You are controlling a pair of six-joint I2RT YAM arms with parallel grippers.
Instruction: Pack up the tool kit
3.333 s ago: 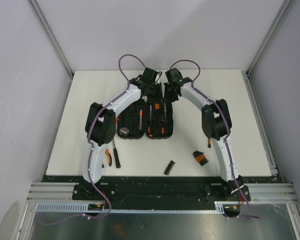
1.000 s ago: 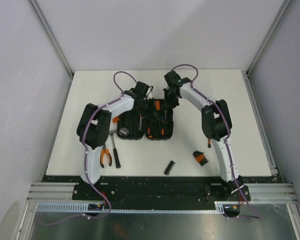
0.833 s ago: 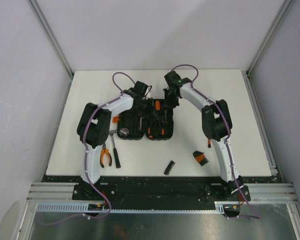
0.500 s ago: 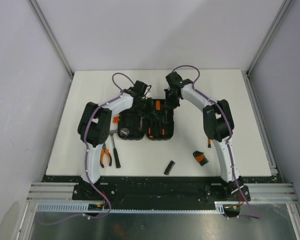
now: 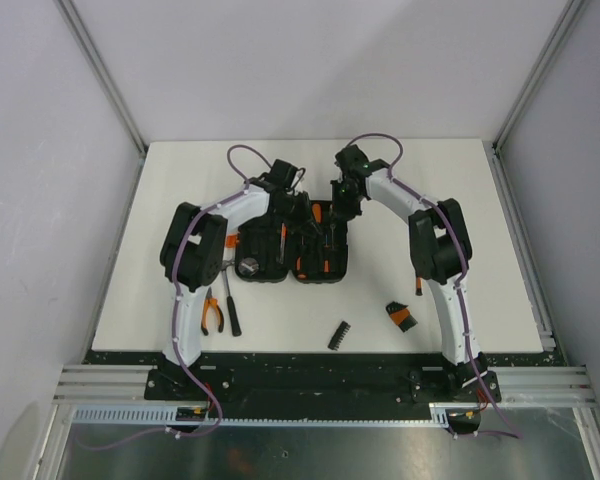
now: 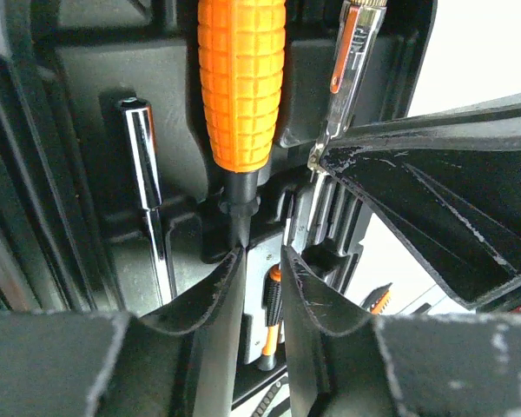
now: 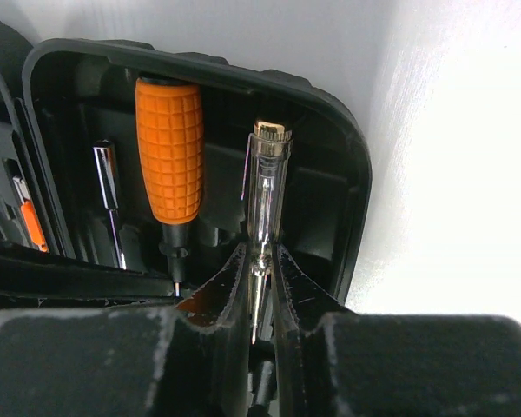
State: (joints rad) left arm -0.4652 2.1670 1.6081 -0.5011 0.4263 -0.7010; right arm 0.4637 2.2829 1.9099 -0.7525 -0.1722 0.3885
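The tool kit's black case lies open at the table's middle, with both grippers over its far half. An orange-handled screwdriver rests in its slot. My left gripper hovers at that screwdriver's thin shank, jaws a narrow gap apart with nothing between them. My right gripper is shut on a clear-bodied tester pen, held along the case's right-hand slot, just beside the orange screwdriver. A chrome socket bar sits in the slot to the left.
Loose tools lie on the white table in front of the case: orange-handled pliers, a black-handled tool, a black bit strip and a black-and-orange piece. A small orange item lies by the right arm.
My left gripper has shifted right over the case to the orange screwdriver and its jaws have opened slightly. My right gripper has edged slightly back toward me, now on the tester pen.
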